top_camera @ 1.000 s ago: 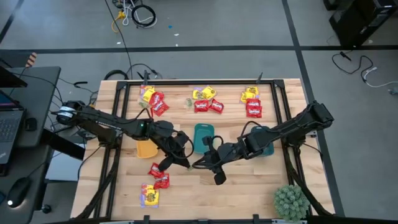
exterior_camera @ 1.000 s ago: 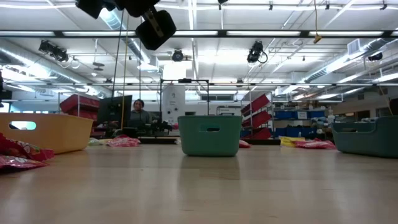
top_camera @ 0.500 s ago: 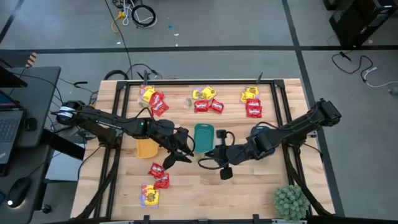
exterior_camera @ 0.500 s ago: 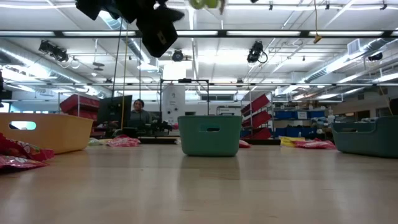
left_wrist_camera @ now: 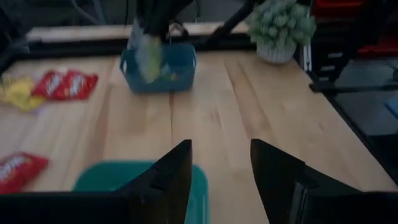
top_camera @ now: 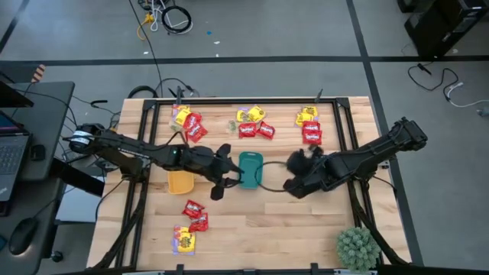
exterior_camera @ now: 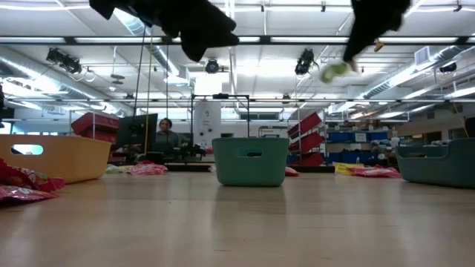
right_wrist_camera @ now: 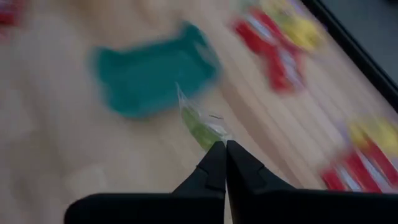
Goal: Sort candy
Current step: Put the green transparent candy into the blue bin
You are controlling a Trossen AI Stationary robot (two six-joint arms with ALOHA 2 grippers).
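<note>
A dull green candy packet [right_wrist_camera: 198, 123] hangs high above the table with my right gripper [right_wrist_camera: 221, 148] shut on it. In the left wrist view the packet [left_wrist_camera: 146, 57] hangs over the blue-teal tray [left_wrist_camera: 163, 70] on the table's right. My left gripper [left_wrist_camera: 221, 169] is open and holds nothing beside the middle teal tray [top_camera: 250, 169]. Red and yellow candy lies in piles along the far edge [top_camera: 252, 122] and near the front left [top_camera: 195, 215]. My right gripper pinches one end of the green packet [right_wrist_camera: 211, 138] between its two fingertips. The fingers slant down from the table's right. The rest of the packet [exterior_camera: 334, 72] sticks out past the tips and hangs clear of the table and trays.
A yellow-orange tray [top_camera: 180, 182] stands left of the middle teal tray. A spiky green plant [top_camera: 357, 246] sits at the front right corner. Bare wood lies along the table's near middle [top_camera: 267, 229]. A person sits in the room beyond the table [exterior_camera: 165, 133].
My right gripper has swung away from the left one, from the table's middle toward the right tray. It rolled its wrist and carried the green packet along. My left gripper has stayed by the middle teal tray and rolled about its own line.
</note>
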